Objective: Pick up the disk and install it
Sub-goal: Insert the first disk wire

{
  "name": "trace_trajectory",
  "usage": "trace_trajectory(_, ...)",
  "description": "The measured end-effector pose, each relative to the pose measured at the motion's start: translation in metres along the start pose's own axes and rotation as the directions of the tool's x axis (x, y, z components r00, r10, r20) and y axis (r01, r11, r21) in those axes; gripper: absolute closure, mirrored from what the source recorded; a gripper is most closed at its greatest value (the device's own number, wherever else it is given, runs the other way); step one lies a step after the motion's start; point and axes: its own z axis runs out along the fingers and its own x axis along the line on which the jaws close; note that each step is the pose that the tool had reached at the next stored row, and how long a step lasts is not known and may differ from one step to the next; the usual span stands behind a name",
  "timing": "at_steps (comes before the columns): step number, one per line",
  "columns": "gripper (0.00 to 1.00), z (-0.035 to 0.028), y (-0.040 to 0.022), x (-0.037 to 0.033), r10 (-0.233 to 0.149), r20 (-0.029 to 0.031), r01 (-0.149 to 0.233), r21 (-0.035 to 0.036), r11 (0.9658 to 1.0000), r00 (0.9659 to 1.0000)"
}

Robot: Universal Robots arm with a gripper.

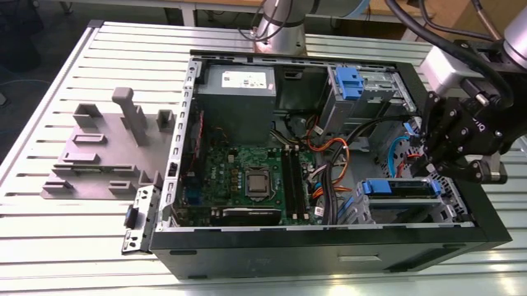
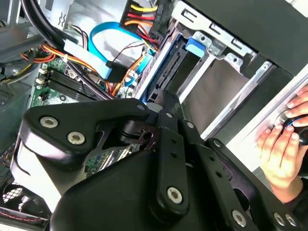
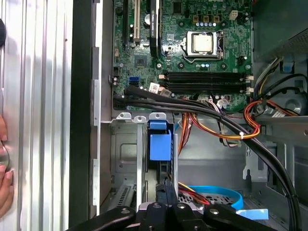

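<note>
Open black steel tower case (image 1: 329, 250) lying on the ribbed aluminium surface (image 1: 74, 246), green circuit board and bundled cables exposed inside. In the silver sheet-metal cage (image 1: 448, 206) at the corner toward the exterior view's right, the disk (image 1: 399, 187), standing on edge in its slot, glossy blue plastic carrier uppermost, long axis running straight away from the hand (image 1: 438, 169) towards the board. Just above and right beside the disk's near end, that matt black hand; its fingers are shut.
</note>
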Motion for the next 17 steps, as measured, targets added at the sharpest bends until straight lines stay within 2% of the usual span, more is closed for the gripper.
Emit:
trace_trajectory(9,0.89,-0.0004,-0.0098,-0.0071,0.000,0.0000,0.000,-0.0024,1.0000,1.0000)
trace_trajectory(17,0.89,-0.0007,-0.0165,-0.0169,-0.001,-0.0001,0.001,-0.0031,1.0000,1.0000)
